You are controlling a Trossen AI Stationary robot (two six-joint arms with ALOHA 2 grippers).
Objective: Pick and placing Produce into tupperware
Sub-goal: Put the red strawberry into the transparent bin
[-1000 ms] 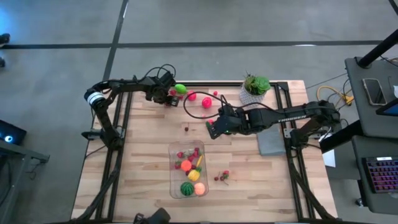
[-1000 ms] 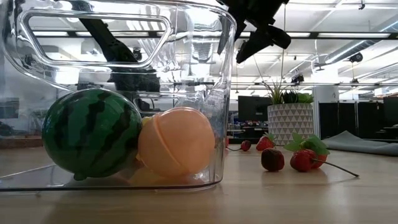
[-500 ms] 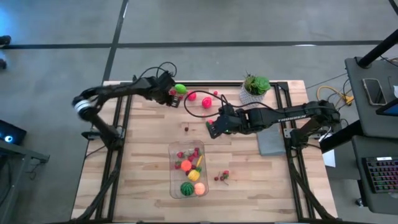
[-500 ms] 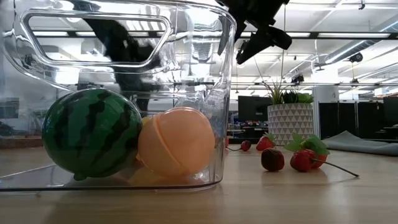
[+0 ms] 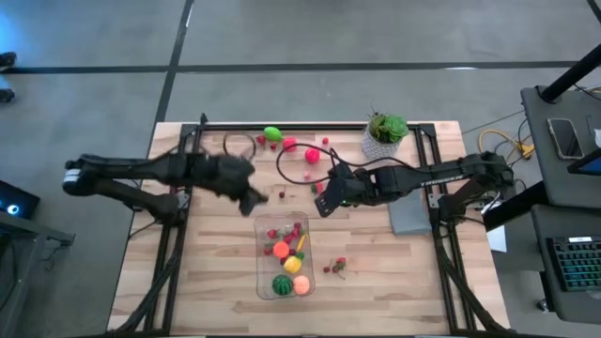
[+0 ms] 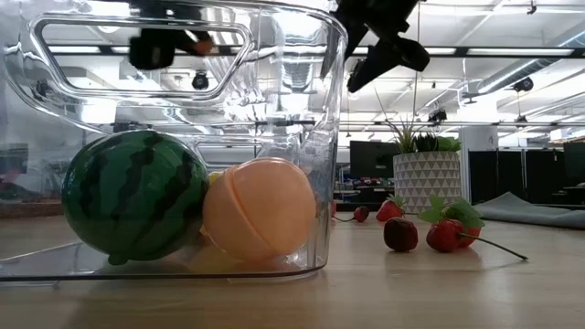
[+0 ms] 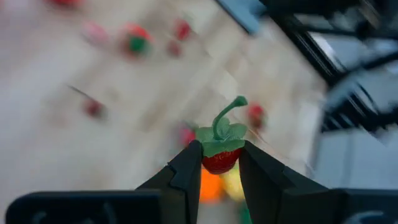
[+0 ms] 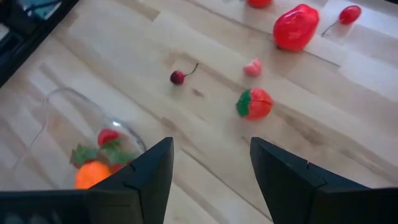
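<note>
The left gripper [image 7: 219, 163] pinches a small red strawberry [image 7: 220, 155] (green stem up) above the table, just beside the clear tupperware [image 5: 285, 282]. The right gripper [image 8: 211, 163] hangs with its fingers spread and empty over loose produce [image 8: 254, 103] nearby

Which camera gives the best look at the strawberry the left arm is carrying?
The left wrist view: the strawberry, red with a green leafy cap and stem, sits pinched between the left end effector's fingers. The high view shows only a blurred arm near the tupperware. The low view catches a dark blur through the container wall. The right wrist view misses it.
</note>
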